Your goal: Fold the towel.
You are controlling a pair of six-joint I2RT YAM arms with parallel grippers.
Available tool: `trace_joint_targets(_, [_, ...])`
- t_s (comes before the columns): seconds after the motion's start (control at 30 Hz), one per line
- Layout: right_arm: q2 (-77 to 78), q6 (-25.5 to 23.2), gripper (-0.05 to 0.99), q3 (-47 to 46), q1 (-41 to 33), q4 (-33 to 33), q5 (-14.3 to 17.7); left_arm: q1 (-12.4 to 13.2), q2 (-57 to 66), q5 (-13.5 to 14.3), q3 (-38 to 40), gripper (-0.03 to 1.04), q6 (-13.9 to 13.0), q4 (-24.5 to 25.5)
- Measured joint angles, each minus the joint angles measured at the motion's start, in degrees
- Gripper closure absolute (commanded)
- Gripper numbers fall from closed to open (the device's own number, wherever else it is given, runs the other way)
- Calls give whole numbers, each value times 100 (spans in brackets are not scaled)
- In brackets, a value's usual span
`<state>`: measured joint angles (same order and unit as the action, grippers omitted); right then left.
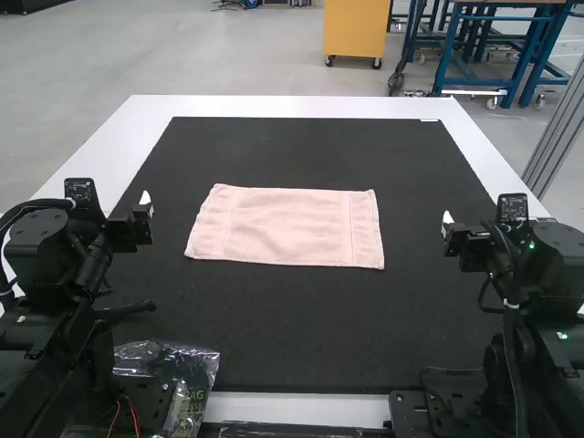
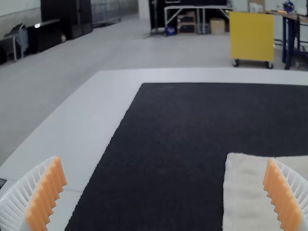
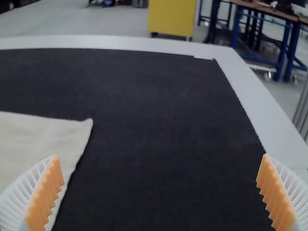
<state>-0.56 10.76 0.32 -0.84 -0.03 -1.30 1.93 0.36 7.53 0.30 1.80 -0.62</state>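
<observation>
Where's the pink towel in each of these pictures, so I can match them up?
High view: near the middle, the towel lies spread flat.
Left wrist view: its far left corner and the cloth near it, partly behind one finger of the left gripper.
Right wrist view: its far right corner and nearby cloth, partly behind one finger of the right gripper.
Shared landmark: the black mat under the towel.

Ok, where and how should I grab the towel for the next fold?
I'd pinch the two corners nearest the arms, left gripper and right gripper each coming down from its own outer side. The towel lies flat on the mat, so one finger probably must slip under.
</observation>
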Motion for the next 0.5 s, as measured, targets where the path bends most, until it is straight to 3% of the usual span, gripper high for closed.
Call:
trace_joint_targets(0.4, [0,0,1,0,0,59,-35,-2,0,0,0,4,-2,-44])
trace_joint_targets(0.5, [0,190,1,0,0,431,-33,0,0,0,2,5,-260,-374])
